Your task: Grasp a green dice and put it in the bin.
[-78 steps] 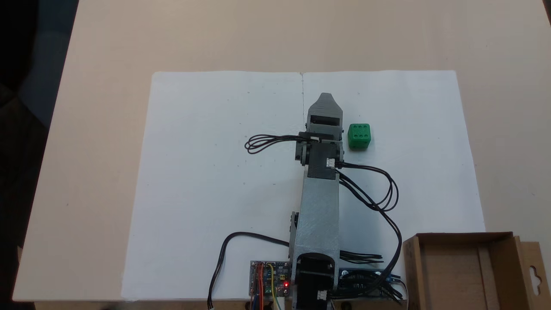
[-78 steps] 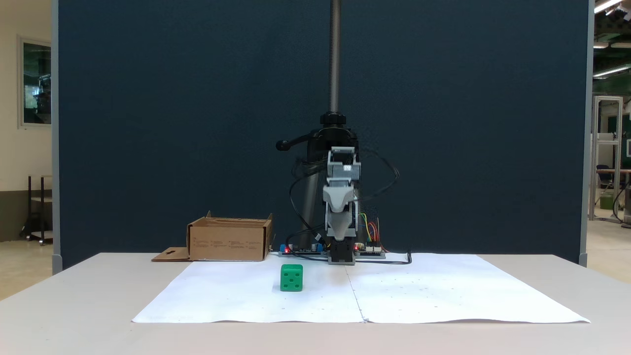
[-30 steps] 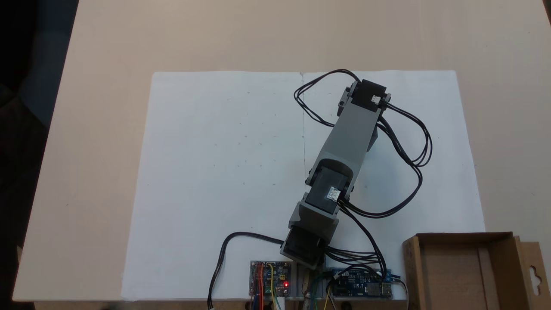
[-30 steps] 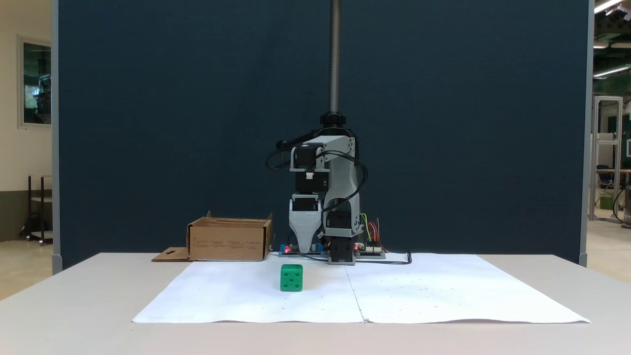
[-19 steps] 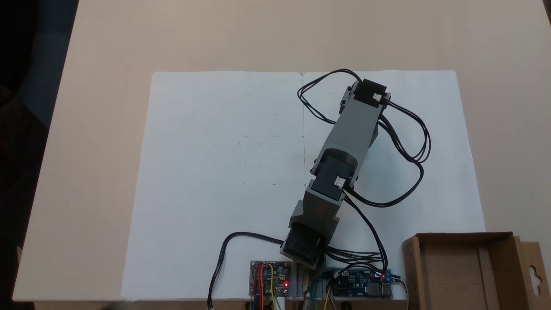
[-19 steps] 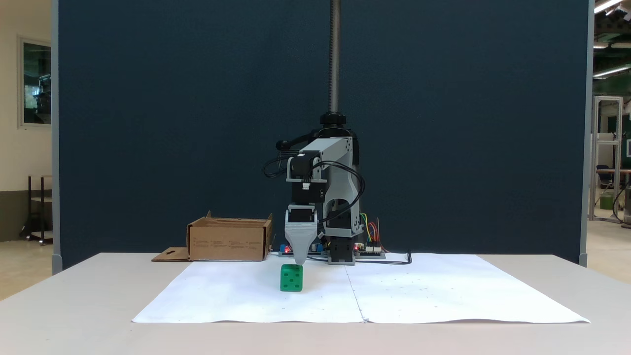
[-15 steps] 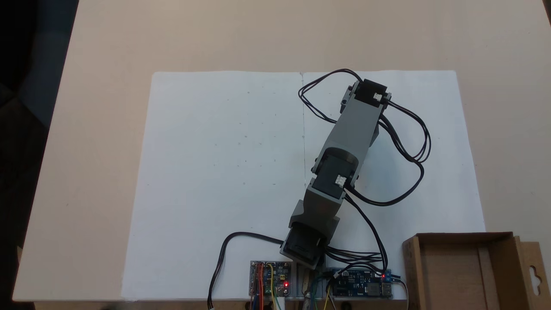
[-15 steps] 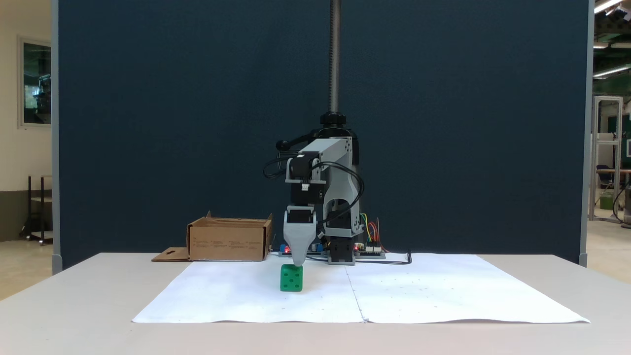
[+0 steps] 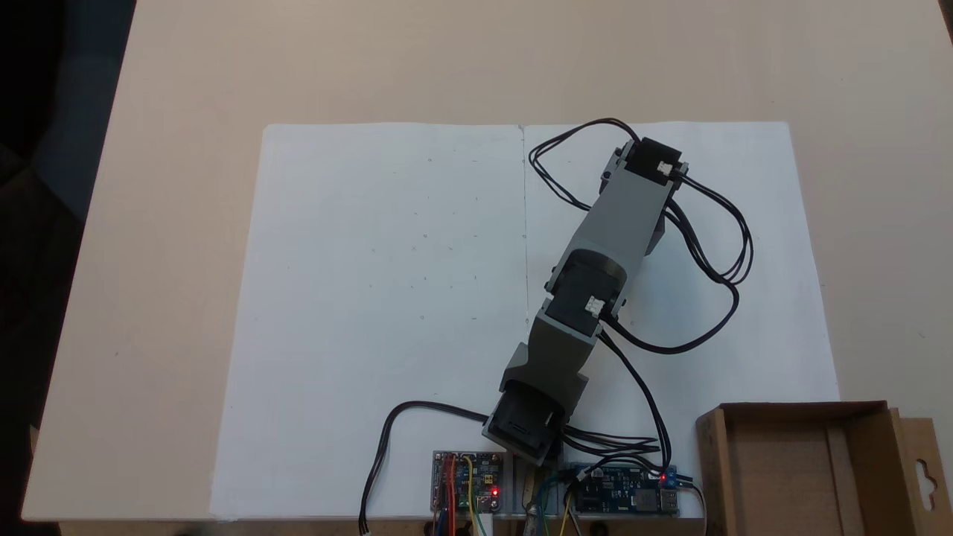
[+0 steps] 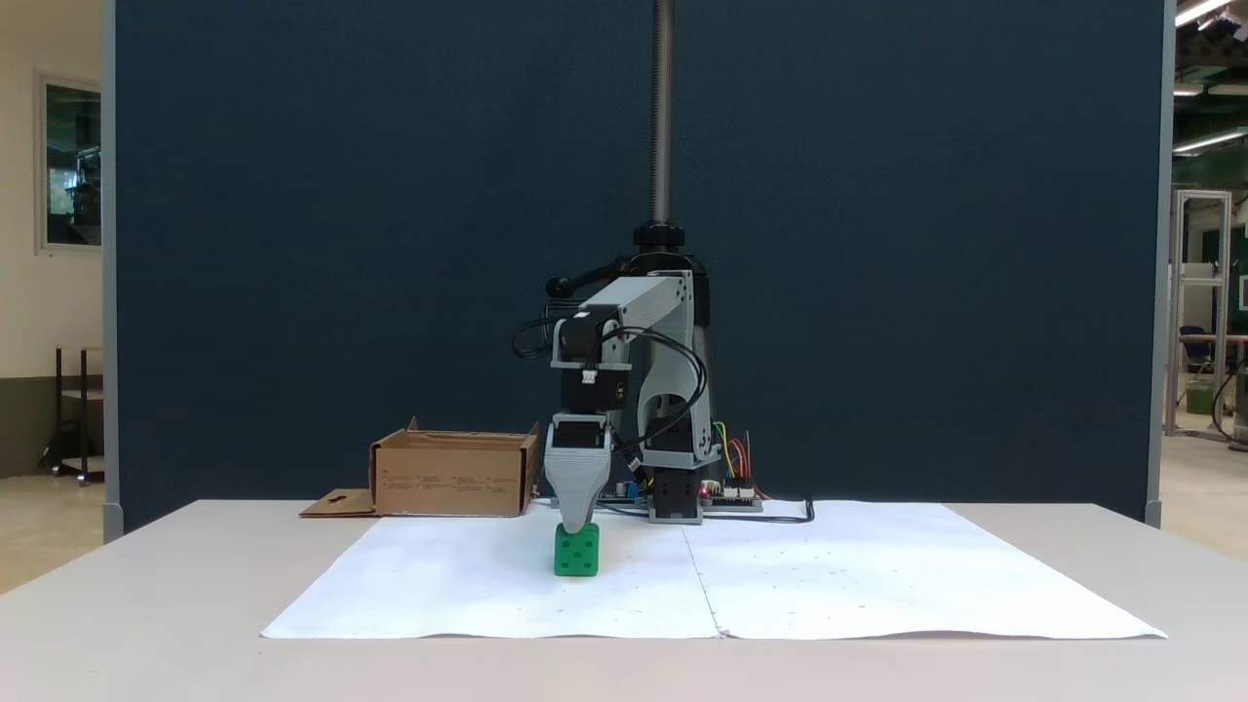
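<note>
the green dice (image 10: 576, 550) sits on the white paper sheet (image 10: 468, 585), which lies on the tabletop (image 10: 146, 604), in a fixed view from the front; five pips show on its near face. the gripper (image 10: 577, 526) points straight down, its grey tip overlapping the top edge of the dice. jaws lie one behind the other from this side, one tip showing, so i cannot tell whether they are spread or pressed together, nor whether the dice is pinched. the bin (image 10: 453, 475) stands left of and behind the dice, well apart, its flap flat on the tabletop. in a fixed view from above, the arm (image 9: 618, 216) reaches diagonally up and right over the paper (image 9: 387, 298) and hides the dice. the bin (image 9: 864, 424) is at the lower right corner, open side up, with nothing visible inside. black cables (image 9: 707, 260) loop to the right of the arm.
</note>
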